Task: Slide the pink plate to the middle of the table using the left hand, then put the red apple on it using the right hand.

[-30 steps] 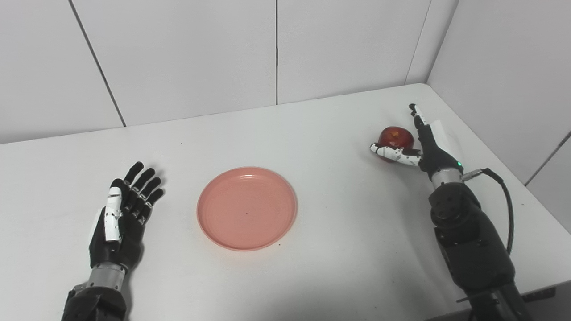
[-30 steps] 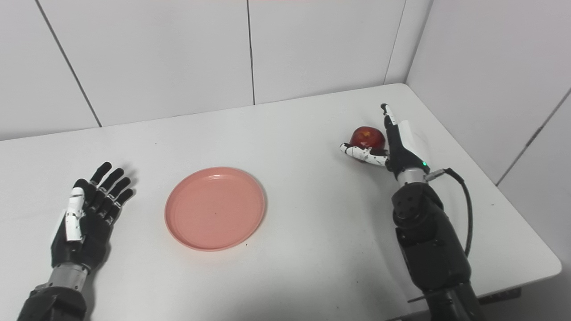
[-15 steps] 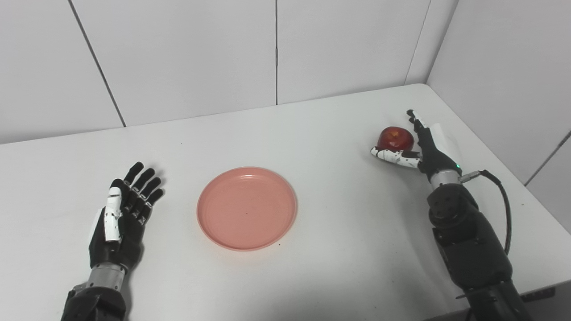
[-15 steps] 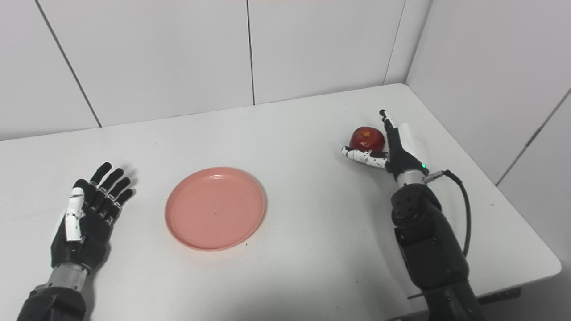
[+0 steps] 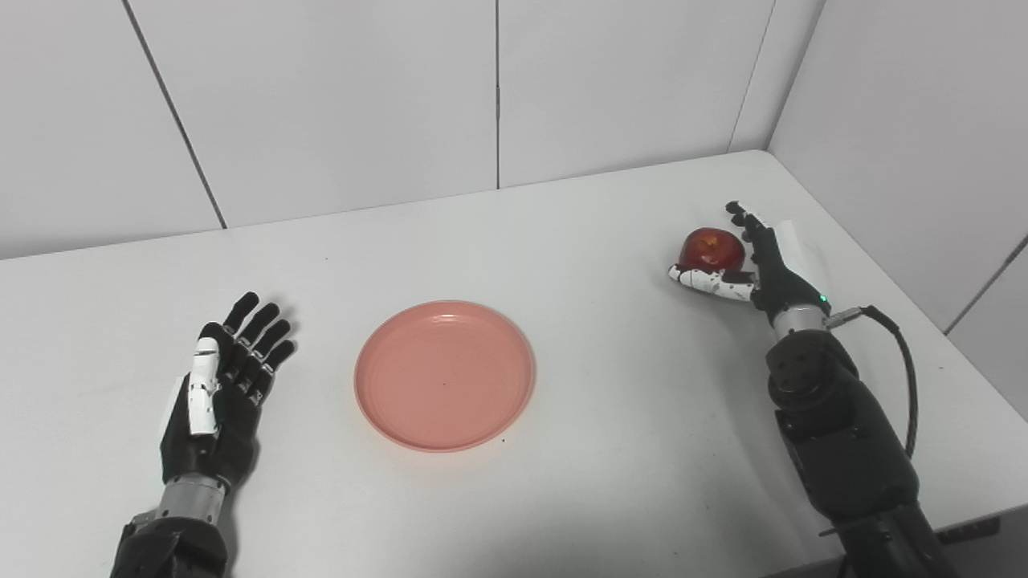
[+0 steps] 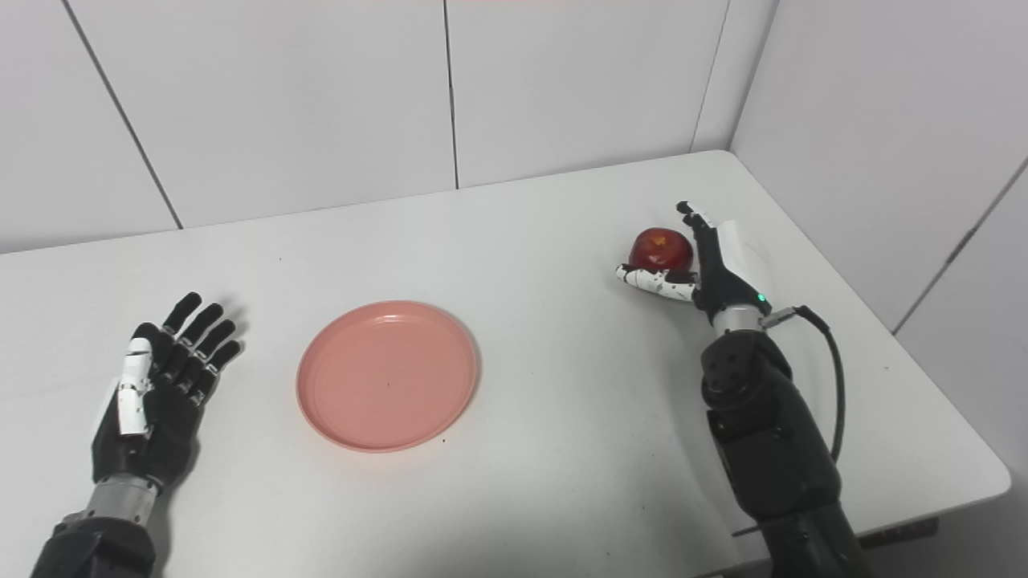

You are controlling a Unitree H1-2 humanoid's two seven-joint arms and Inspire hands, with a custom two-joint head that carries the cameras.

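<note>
The pink plate [image 5: 444, 375] lies empty near the middle of the white table [image 5: 610, 417]. At the far right stands the red apple [image 5: 711, 247]. My right hand [image 5: 763, 265] cups it from the right: the thumb lies along the apple's near side and the fingers [image 5: 745, 221] curl past its far right side, still open and not clamped on it. My left hand [image 5: 221, 385] rests flat and open on the table, a little left of the plate and apart from it.
The table's right edge [image 6: 948, 401] runs close beside my right arm, whose cable [image 5: 903, 361] loops out toward it. White wall panels [image 5: 498, 96] stand behind the table and along its right side.
The right hand's fingers have bent inward from straight and upright toward the apple. The apple, the plate and the left hand have stayed put.
</note>
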